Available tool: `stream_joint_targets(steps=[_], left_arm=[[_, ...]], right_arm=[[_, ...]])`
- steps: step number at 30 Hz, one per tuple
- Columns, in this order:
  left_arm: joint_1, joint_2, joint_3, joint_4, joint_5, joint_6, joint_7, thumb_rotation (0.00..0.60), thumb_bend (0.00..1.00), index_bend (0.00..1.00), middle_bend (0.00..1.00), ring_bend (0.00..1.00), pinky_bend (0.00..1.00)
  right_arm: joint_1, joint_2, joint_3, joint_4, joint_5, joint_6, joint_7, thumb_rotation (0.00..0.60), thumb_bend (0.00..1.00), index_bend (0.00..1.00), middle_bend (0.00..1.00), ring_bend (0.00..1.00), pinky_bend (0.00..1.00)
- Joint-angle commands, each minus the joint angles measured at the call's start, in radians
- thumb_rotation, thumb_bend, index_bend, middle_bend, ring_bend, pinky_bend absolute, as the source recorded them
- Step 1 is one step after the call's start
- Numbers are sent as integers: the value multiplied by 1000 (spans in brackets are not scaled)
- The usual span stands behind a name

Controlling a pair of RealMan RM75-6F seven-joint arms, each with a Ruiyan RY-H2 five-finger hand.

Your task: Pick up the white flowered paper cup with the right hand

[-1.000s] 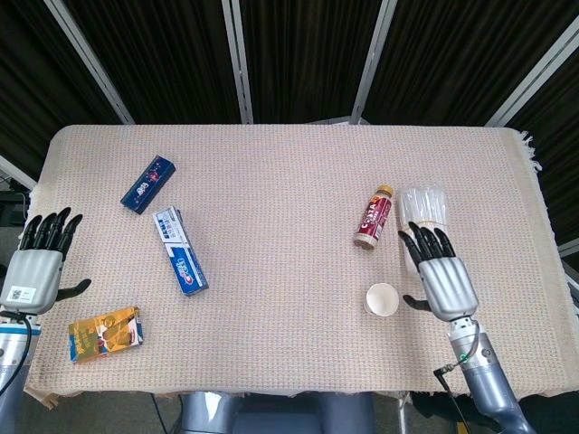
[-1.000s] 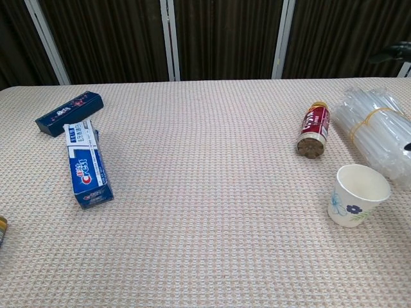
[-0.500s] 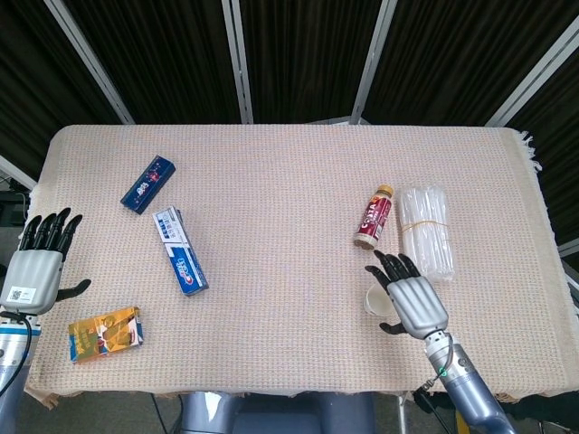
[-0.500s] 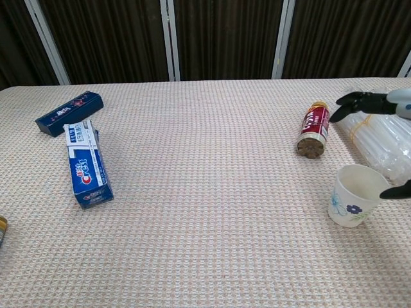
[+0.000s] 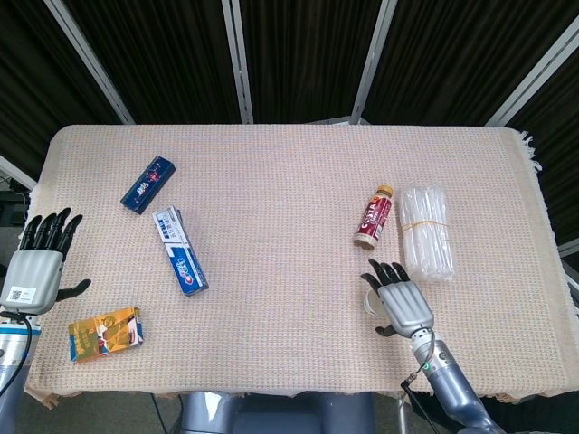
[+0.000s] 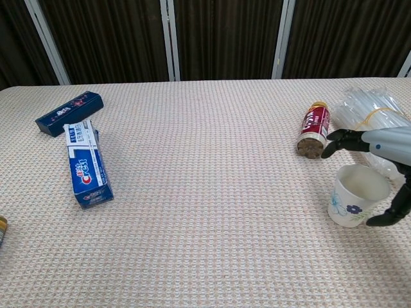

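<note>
The white flowered paper cup (image 6: 356, 195) is standing upright near the front right of the beige woven surface (image 5: 289, 181). In the head view it is almost wholly hidden behind the right hand (image 5: 401, 305), with only a sliver of rim showing at the hand's left edge.

The right hand (image 6: 379, 160) is hovering just to the right of the cup, fingers spread apart and gripping nothing. In the chest view its dark fingertips (image 6: 334, 142) are reaching past the cup's far rim, and its thumb is hanging beside the cup's right wall; whether the thumb is touching cannot be told.

The left hand (image 5: 38, 262) is held still above the left edge of the surface, fingers extended and apart, holding nothing.

A small red-labelled bottle with a tan cap (image 5: 374, 217) is lying on its side just behind the cup. A bundle of clear plastic sleeves bound with a yellow band (image 5: 425, 231) is lying just to the right of it.

On the left half, a dark blue slim box (image 5: 147, 183) is lying near a blue and white toothpaste carton (image 5: 179, 250). An orange and yellow packet (image 5: 104, 333) is lying near the front left corner.
</note>
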State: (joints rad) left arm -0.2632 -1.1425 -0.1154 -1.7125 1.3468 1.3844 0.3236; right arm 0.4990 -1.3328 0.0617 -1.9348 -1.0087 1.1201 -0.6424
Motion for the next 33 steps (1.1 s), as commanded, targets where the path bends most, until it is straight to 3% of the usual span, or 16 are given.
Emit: stream_joint_targets(steps=[1, 13, 18, 33], left_arm=[[0, 0, 0, 0, 0, 0, 0, 600, 13, 0, 0, 0, 0], [-1, 2, 1, 0, 1, -2, -3, 600, 13, 0, 0, 0, 0], [-1, 1, 1, -1, 0, -2, -2, 600, 13, 0, 0, 0, 0], [-1, 1, 0, 1, 1, -2, -4, 600, 13, 0, 0, 0, 0]], right_arm=[[4, -11, 0, 12, 7, 6, -7, 600, 111, 189, 0, 0, 0], [6, -52, 0, 78, 23, 48, -20, 600, 178, 310, 0, 0, 0], [5, -57, 1, 84, 23, 58, -16, 600, 183, 411, 34, 0, 0], [17, -123, 50, 41, -13, 64, 88, 600, 186, 445, 69, 0, 0]])
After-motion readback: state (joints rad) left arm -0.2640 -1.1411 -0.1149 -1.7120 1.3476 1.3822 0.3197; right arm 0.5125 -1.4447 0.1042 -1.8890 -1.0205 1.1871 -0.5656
